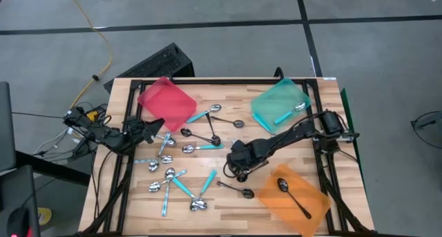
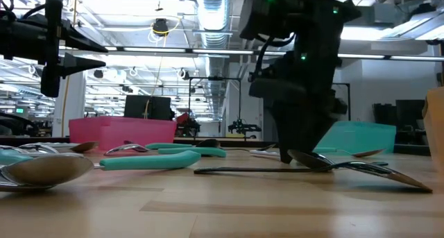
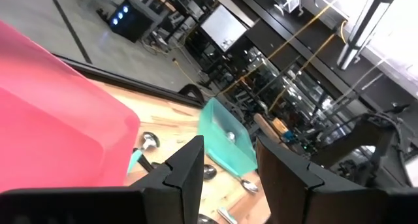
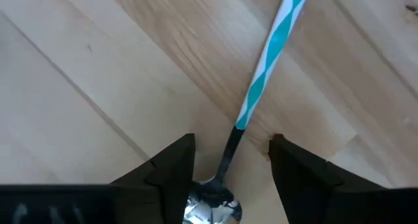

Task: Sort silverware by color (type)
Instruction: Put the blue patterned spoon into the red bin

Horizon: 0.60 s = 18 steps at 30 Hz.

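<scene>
Several spoons lie scattered flat on the wooden table (image 1: 228, 92): silver ones (image 1: 153, 166), teal-handled ones (image 1: 207, 182) and black ones (image 1: 235, 190). My right gripper (image 1: 238, 169) points down at mid-table, open, low over a teal-handled spoon (image 4: 261, 74). Its fingers stand on either side of that spoon's silver bowl (image 4: 212, 208) and neck without touching them. In the low view its fingertip (image 2: 284, 155) is close to the tabletop. My left gripper (image 3: 228, 172) hangs open and level at the table's left side by the red tray (image 1: 166, 102), with nothing in it.
A teal tray (image 1: 262, 102) at the far right holds a teal-handled spoon (image 1: 286, 114). An orange tray (image 1: 318, 202) at the near right holds a black spoon (image 1: 293, 195). A black spoon (image 2: 312, 162) lies just beside my right gripper. Bare wood lies along the near edge.
</scene>
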Each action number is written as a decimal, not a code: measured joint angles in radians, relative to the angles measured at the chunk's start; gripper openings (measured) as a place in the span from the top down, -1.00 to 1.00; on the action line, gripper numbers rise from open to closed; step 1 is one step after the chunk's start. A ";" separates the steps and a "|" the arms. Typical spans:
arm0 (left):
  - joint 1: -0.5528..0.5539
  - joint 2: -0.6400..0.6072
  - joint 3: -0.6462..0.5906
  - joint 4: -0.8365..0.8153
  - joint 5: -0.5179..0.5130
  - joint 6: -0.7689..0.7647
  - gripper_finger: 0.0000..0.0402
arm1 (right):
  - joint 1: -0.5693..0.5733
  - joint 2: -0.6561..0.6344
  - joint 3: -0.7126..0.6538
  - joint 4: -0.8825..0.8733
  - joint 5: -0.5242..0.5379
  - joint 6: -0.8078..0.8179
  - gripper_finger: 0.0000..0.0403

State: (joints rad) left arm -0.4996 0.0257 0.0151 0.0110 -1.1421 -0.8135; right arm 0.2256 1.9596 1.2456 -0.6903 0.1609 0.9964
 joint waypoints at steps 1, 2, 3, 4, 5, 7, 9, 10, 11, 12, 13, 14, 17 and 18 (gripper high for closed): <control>0.000 0.000 0.000 0.002 0.012 0.000 0.39 | -0.001 0.000 0.001 0.000 -0.020 0.009 -0.04; 0.000 0.000 0.000 0.003 0.024 0.000 0.39 | -0.001 0.000 0.001 0.000 -0.034 0.026 -0.01; 0.000 0.000 0.001 0.005 0.035 0.000 0.39 | -0.001 0.001 0.000 -0.002 -0.035 0.046 0.03; 0.000 0.000 0.001 0.006 0.045 0.000 0.39 | -0.001 0.001 0.000 -0.003 -0.036 0.067 0.08; 0.000 0.000 0.001 0.007 0.052 0.000 0.39 | -0.001 0.001 0.000 -0.005 -0.038 0.091 0.13; 0.000 0.000 0.002 0.007 0.061 0.000 0.39 | -0.008 0.002 0.000 -0.009 -0.048 0.135 0.26; 0.000 0.000 0.002 0.008 0.064 -0.007 0.39 | -0.015 0.002 -0.001 -0.011 -0.060 0.161 0.42; 0.000 0.000 0.002 0.008 0.064 -0.010 0.39 | -0.018 0.002 -0.001 -0.010 -0.062 0.166 0.50; 0.000 0.000 0.002 0.008 0.064 -0.011 0.39 | -0.019 0.003 -0.001 -0.008 -0.065 0.169 0.58; 0.000 0.000 0.002 0.008 0.064 -0.013 0.39 | -0.019 0.003 -0.001 -0.008 -0.065 0.169 0.66; 0.000 0.000 0.002 0.008 0.064 -0.015 0.39 | -0.019 0.004 -0.001 -0.008 -0.065 0.167 0.74; 0.000 0.000 0.002 0.008 0.064 -0.015 0.39 | -0.019 0.004 -0.001 -0.007 -0.065 0.167 0.80; 0.000 0.000 0.002 0.008 0.065 -0.024 0.39 | -0.019 0.004 -0.002 -0.004 -0.066 0.153 0.88; 0.000 0.000 0.002 0.008 0.064 -0.032 0.39 | -0.019 0.004 -0.001 -0.003 -0.066 0.151 0.88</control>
State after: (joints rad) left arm -0.4995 0.0258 0.0170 0.0189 -1.0779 -0.8455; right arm 0.2070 1.9636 1.2444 -0.6937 0.0952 1.1478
